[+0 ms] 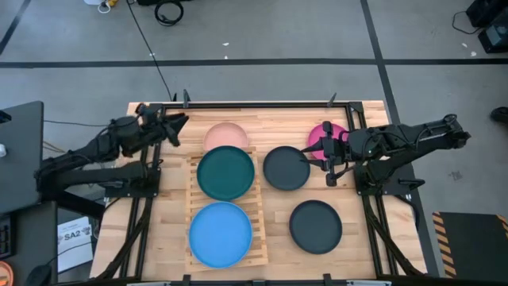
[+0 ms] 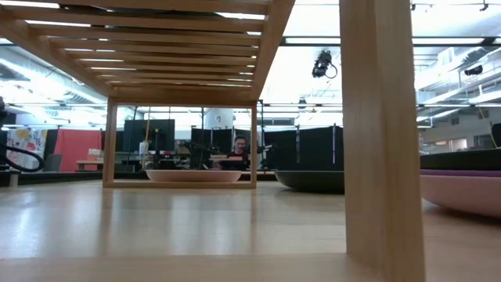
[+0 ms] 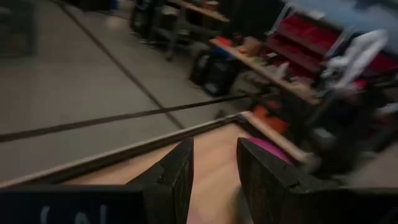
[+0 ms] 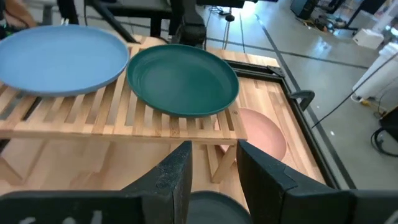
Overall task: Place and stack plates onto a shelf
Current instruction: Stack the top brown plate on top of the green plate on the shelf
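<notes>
Though unseen from table height — teal plate (image 1: 226,172) atop shelf (image 1: 255,208), both grippers' jaws apart.

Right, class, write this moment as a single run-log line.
shelf: teal plate, blue plate | left gripper: open, empty, back-left | right gripper: open, high above the table

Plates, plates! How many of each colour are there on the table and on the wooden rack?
Salmon pink plates: 2, on the tabletop, one partly under the shelf, one under the front dark grey plate
Teal plate: 1, on the shelf
Blue plate: 1, on the shelf
Dark grey plates: 2, on the tabletop
Magenta plates: 2, one partly hidden by the right arm, one under the front dark grey plate
Total: 8 plates
</notes>
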You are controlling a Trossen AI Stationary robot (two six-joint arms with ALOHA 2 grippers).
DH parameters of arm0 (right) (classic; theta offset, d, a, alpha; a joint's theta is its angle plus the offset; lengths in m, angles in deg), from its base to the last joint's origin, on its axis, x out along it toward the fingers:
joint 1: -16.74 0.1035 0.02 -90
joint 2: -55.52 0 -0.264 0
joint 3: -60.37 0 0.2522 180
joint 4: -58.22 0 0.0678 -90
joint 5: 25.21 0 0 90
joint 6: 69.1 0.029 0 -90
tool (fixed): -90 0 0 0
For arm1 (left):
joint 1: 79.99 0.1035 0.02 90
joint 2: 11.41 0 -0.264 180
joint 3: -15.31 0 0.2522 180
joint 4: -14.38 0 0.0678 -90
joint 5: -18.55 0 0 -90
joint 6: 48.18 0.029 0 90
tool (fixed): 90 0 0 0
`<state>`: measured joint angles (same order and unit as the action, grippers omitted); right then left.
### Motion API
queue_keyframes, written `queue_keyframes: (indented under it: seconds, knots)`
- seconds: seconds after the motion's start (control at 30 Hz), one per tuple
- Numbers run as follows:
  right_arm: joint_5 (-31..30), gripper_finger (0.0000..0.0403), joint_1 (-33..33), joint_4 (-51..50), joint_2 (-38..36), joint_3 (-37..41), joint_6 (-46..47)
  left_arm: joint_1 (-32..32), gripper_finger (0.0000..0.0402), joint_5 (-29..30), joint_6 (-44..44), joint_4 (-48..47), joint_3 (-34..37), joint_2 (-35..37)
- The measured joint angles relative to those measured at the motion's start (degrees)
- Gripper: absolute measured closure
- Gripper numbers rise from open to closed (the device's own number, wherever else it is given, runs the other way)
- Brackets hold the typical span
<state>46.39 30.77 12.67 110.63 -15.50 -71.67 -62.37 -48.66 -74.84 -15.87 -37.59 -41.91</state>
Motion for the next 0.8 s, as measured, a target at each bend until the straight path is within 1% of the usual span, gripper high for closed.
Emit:
queue_keyframes:
  seconds: [0.13, 0.27, 0.43, 0.5, 0.6, 0.8]
  knots:
    - [0.0, 0.0271, -1.09, 0.69, 0.0, 0.0, 1.72, 8.76, 0.0273, -4.63, 3.49, 0.6, 0.0, -4.69]
    - [0.0, 0.0271, -2.3, 1.5, 0.0, 0.0, 3.01, 17.3, 0.0273, -10.46, 8.32, 2.4, 0.0, -9.24]
    - [0.0, 0.0271, -3.57, 2.75, 0.0, 0.0, 3.05, 25.62, 0.0273, -17.14, 12.49, 4.56, 0.0, -13.79]
    - [0.0, 0.0271, -4.1, 2.75, 0.0, 0.0, 3.06, 27.76, 0.0273, -18.39, 14.18, 4.61, 0.0, -14.81]
    - [0.0, 0.0271, -5.03, 2.75, 0.0, 0.0, 3.06, 29.44, 0.0273, -18.53, 17.66, 4.61, 0.0, -15.74]
    - [-0.01, 0.0271, -6.98, 2.73, 0.0, 0.0, 6.1, 29.79, 0.0273, -18.59, 25.78, 4.63, 0.0, -16.03]
